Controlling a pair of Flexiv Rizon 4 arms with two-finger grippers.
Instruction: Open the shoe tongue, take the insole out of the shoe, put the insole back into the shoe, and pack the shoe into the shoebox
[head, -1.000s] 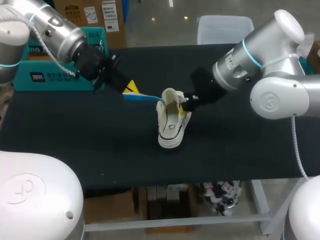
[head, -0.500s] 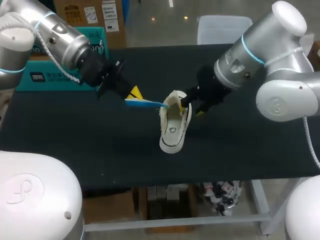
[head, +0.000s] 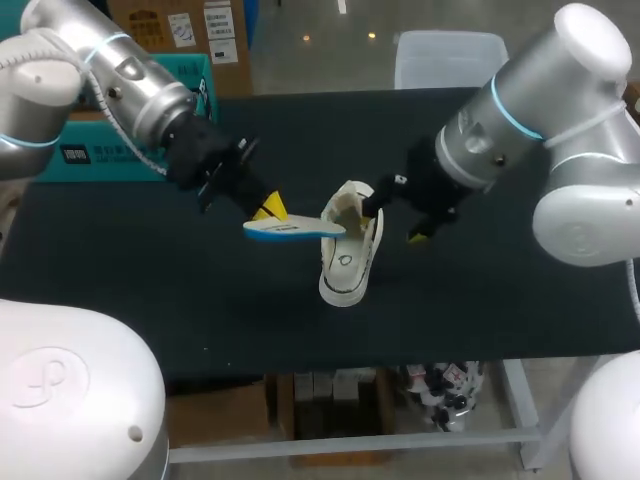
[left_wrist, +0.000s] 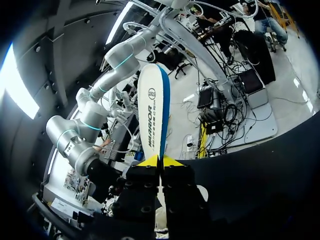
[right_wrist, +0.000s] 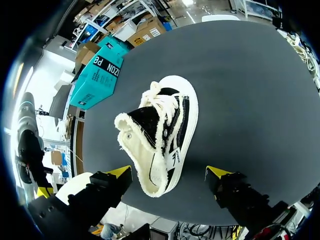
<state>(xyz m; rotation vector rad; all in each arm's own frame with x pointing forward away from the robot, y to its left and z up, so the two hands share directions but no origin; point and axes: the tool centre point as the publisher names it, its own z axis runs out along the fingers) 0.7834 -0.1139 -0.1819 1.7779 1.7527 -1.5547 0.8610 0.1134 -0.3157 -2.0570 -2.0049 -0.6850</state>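
Head view: insole (head: 293, 228) fully out, pinched by left gripper (head: 268, 208), tip just beside shoe (head: 350, 255) on the table. Probably put-back next; needs lining up with the opening.
Left wrist: clamped tight, insole sticking straight ahead.
Right wrist: right gripper (right_wrist: 169, 172) spread wide, holding nothing, shoe just ahead between the fingers.

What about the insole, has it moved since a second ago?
Yes. The insole has come toward the near edge of the table, away from the teal shoebox, and more of its white face now shows.
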